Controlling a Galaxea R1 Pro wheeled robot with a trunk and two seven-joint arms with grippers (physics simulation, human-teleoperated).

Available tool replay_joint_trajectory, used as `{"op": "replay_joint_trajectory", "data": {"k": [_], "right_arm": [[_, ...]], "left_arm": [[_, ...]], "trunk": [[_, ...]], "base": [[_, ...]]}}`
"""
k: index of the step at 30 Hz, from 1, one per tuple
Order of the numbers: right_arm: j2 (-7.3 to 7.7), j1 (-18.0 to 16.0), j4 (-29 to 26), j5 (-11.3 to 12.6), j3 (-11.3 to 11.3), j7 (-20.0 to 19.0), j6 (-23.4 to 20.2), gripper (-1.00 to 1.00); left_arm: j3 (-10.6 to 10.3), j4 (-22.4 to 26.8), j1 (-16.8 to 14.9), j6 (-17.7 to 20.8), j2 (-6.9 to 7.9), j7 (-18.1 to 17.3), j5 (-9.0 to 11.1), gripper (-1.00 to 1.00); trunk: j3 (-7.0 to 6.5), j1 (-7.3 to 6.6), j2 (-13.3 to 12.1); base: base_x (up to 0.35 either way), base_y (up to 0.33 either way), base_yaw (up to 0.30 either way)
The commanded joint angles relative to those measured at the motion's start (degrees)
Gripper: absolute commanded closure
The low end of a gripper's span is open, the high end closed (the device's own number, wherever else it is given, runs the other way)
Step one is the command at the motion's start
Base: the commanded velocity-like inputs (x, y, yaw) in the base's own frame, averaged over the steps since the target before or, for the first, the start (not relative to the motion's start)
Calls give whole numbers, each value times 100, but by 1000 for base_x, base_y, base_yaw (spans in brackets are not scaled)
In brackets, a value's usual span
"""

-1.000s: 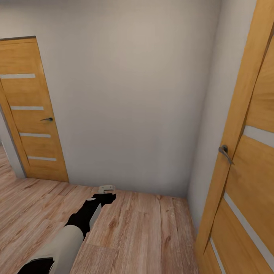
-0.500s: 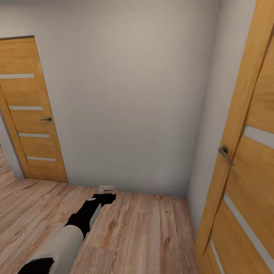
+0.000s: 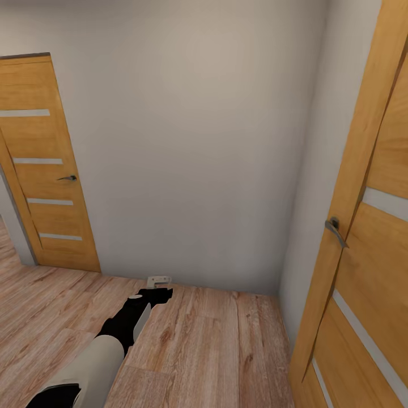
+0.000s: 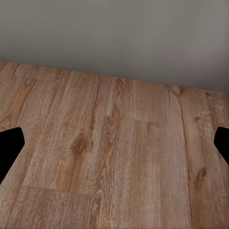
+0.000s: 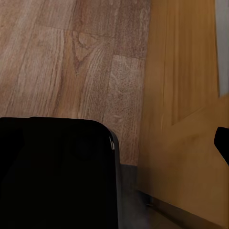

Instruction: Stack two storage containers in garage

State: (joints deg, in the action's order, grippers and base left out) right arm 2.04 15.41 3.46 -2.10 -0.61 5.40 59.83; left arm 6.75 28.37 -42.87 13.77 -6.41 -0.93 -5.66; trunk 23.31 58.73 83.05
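Two wooden doors frame this corner, and neither storage container is anywhere to be seen, so the robot looks to be in transit with its cargo elsewhere. Straight ahead stands the plain white wall [image 3: 187,141]. Left of that wall, the far door [image 3: 48,164] sits closed with pale stripes and a small handle. Right of the wall, the near door [image 3: 368,226] looms large, lever handle [image 3: 335,229] at mid-height, swung towards us. Light plank floor [image 3: 209,345] runs up to the wall's base.

Left arm [image 3: 113,334] stretches low over the planks, aimed at the foot of the wall, probably tucked down for driving. Its left pincer [image 3: 158,286] carries nothing; in the left wrist view the dark fingertips [image 4: 9,148] sit far apart at the frame edges with bare floor between them, so it's released. The right pincer [image 5: 162,143] hangs beside the near door's bottom edge; whether it's released or clenched I cannot tell, though nothing orange shows there.
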Motion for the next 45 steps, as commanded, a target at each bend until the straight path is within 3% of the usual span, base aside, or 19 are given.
{"op": "replay_joint_trajectory", "data": {"k": [1, 45], "right_arm": [[1, -3, 6, -28, -2, 32, 17, -100], [-2, -3, 3, -28, -1, 40, 17, -100]], "left_arm": [[38, 11, -2, 30, -9, -11, -60, -100], [45, 13, -5, 31, -8, 4, -45, -100]], "trunk": [[5, 0, 3], [5, 0, 3]], "base": [[0, 0, 0], [86, -8, 0]]}}
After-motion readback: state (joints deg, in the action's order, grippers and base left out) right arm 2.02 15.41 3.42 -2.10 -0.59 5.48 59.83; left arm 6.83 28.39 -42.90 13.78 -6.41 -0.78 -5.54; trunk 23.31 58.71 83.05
